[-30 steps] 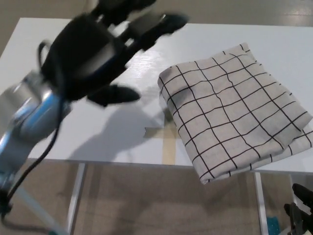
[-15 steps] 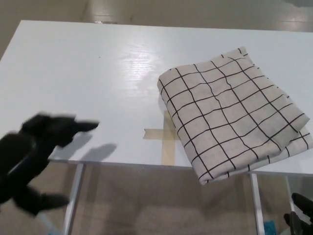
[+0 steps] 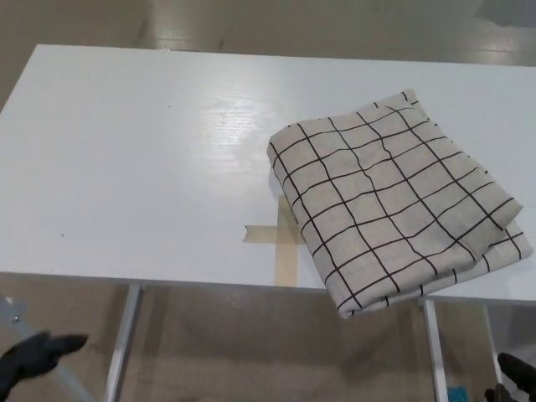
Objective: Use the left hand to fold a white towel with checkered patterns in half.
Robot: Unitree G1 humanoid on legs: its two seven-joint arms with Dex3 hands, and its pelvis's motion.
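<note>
The white towel with black checks [image 3: 394, 197] lies folded over on the right part of the white table [image 3: 126, 167], its near corner hanging slightly past the front edge. My left hand [image 3: 33, 356] shows as a dark blur at the bottom left corner, below the table's front edge and far from the towel. Only a sliver of my right hand [image 3: 512, 378] shows at the bottom right corner, under the towel's side of the table. Neither hand touches the towel.
A cross of tan tape [image 3: 280, 243] is stuck on the table near the front edge, partly under the towel's left side. Metal table legs [image 3: 126, 335] stand below the front edge over a tan floor.
My left arm has swung from over the table's far left down past the front edge to the bottom left corner. The towel lies as before; the view has shifted slightly.
</note>
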